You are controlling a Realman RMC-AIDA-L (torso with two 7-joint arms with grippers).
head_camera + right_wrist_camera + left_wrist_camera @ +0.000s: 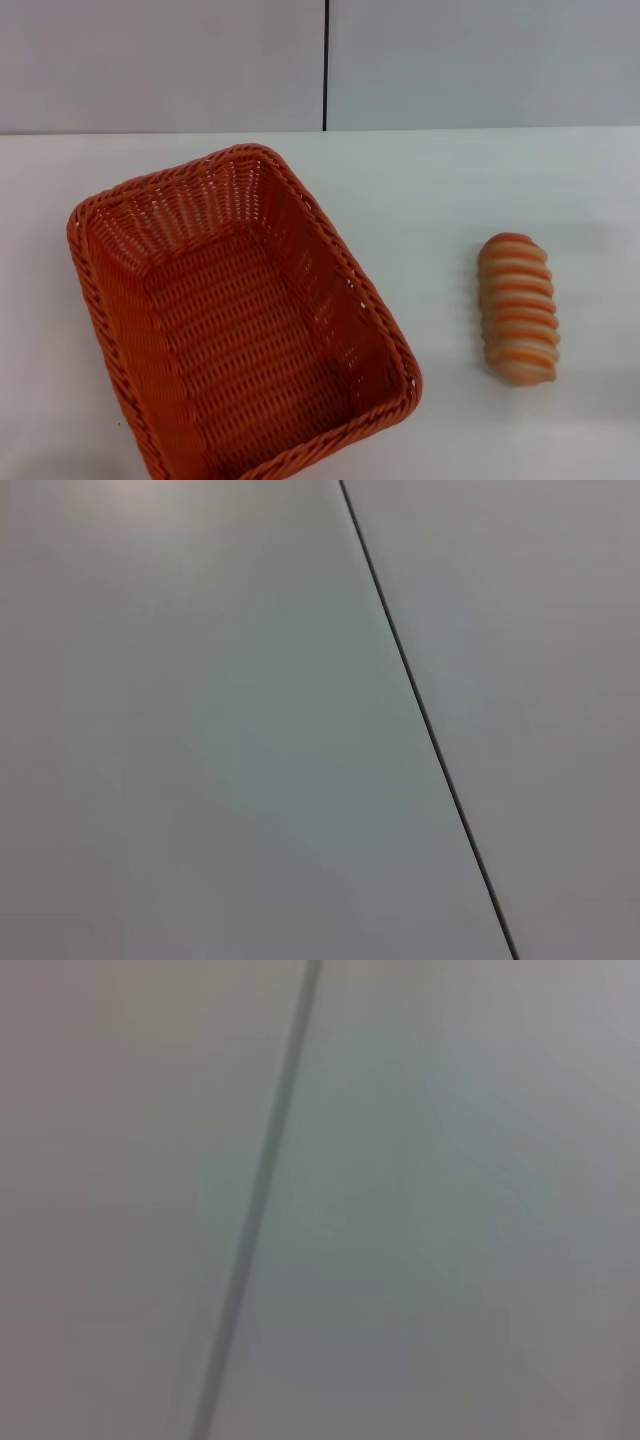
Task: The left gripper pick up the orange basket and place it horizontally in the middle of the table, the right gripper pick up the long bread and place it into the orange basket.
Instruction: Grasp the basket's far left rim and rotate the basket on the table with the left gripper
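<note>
No gripper in any view — finger state can't be told.
Both wrist views show only grey wall [200, 730] with a dark seam. Orange basket [110, 330] sits empty, angled, on the table's [450, 180] left; long bread [518, 310] lies well apart, right.

Clearance on the table [440, 180]
You have open tabletop between the orange basket [150, 370] and the long bread [518, 308], which lie well apart.
</note>
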